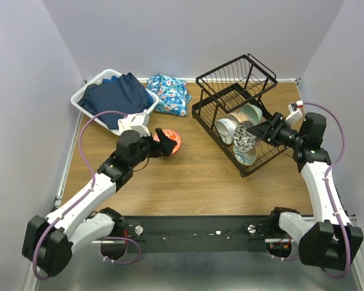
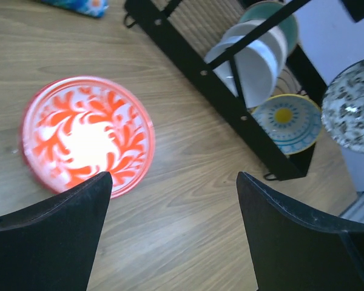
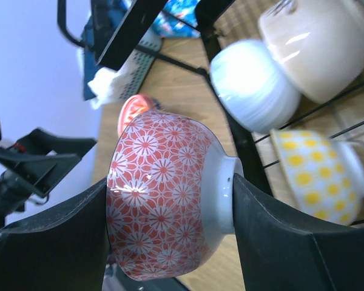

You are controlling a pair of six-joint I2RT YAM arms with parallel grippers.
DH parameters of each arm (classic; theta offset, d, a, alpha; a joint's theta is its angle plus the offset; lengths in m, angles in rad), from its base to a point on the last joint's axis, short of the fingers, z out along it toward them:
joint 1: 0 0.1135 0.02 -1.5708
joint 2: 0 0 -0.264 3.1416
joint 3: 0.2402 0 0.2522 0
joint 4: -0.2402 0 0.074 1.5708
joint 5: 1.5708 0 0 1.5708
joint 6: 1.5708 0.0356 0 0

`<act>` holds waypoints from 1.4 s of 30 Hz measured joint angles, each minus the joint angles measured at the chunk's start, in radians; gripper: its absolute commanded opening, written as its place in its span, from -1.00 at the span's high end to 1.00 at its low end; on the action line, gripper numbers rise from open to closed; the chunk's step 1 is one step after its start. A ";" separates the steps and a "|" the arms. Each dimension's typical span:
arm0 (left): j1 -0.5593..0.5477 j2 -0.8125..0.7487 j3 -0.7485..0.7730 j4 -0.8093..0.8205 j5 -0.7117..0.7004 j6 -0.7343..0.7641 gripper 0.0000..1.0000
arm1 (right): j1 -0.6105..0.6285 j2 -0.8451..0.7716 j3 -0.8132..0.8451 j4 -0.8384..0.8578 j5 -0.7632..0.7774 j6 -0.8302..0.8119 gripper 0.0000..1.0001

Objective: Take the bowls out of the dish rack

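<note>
Black fingers (image 3: 279,242) of the right gripper (image 3: 170,185) fill the bottom of the right wrist view, clamped on a red lattice-patterned bowl (image 3: 164,200). One pad sits against the foot ring and the other at the rim side, so the bowl is pinched top to bottom. From above, this bowl (image 1: 245,137) hangs tilted over the lower tier of the dish rack (image 1: 233,76), showing its grey patterned inside. Whether it is clear of the wires I cannot tell.

Behind it in the rack stand a white bowl (image 3: 255,85), a tan bowl (image 3: 318,45) and a yellow dotted bowl (image 3: 318,173), close together on edge.

Across the wooden table (image 1: 194,182), the left gripper (image 2: 173,179) hangs with its jaws wide apart and nothing between them. It is just above and beside a red-orange floral bowl (image 2: 88,136) that sits upright on the wood, well apart from the rack.

These bowls look like glazed ceramic: rigid, fairly weighty for their size, smooth enough to slide in hard pads, and likely to chip if knocked on wire or on a neighbour. A foot-to-rim pinch probably holds only by friction on curved glaze. Gripping over the wall at the rim, one finger inside and one outside, seems the surer hold.
</note>
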State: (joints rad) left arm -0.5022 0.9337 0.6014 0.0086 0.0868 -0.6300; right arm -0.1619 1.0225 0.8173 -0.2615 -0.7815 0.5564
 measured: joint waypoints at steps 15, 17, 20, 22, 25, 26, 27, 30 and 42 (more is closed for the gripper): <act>-0.306 0.377 0.264 0.225 -0.043 -0.101 -0.85 | 0.072 -0.028 -0.127 0.224 -0.143 0.209 0.48; -0.326 0.428 0.300 0.238 -0.045 -0.105 -0.82 | 0.077 -0.030 -0.135 0.241 -0.154 0.219 0.48; -0.354 0.500 0.349 0.259 -0.048 -0.114 -0.75 | 0.083 -0.037 -0.153 0.263 -0.166 0.238 0.47; -0.367 0.541 0.375 0.268 -0.048 -0.124 -0.65 | 0.086 -0.045 -0.173 0.283 -0.177 0.261 0.47; -0.378 0.580 0.394 0.281 -0.049 -0.138 -0.53 | 0.089 -0.050 -0.182 0.291 -0.185 0.278 0.47; -0.382 0.594 0.399 0.282 -0.049 -0.145 -0.51 | 0.090 -0.051 -0.182 0.296 -0.187 0.282 0.47; -0.384 0.609 0.406 0.282 -0.048 -0.151 -0.50 | 0.091 -0.052 -0.182 0.298 -0.188 0.283 0.47; -0.391 0.640 0.419 0.282 -0.048 -0.163 -0.32 | 0.091 -0.056 -0.182 0.304 -0.194 0.289 0.46; -0.397 0.673 0.421 0.332 -0.010 -0.205 1.00 | 0.097 -0.059 -0.185 0.320 -0.200 0.293 0.17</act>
State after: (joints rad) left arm -0.8997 1.6066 1.0225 0.3401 0.0772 -0.8352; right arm -0.0650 0.9634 0.6323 0.0589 -0.9817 0.8497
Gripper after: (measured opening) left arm 0.188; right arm 0.763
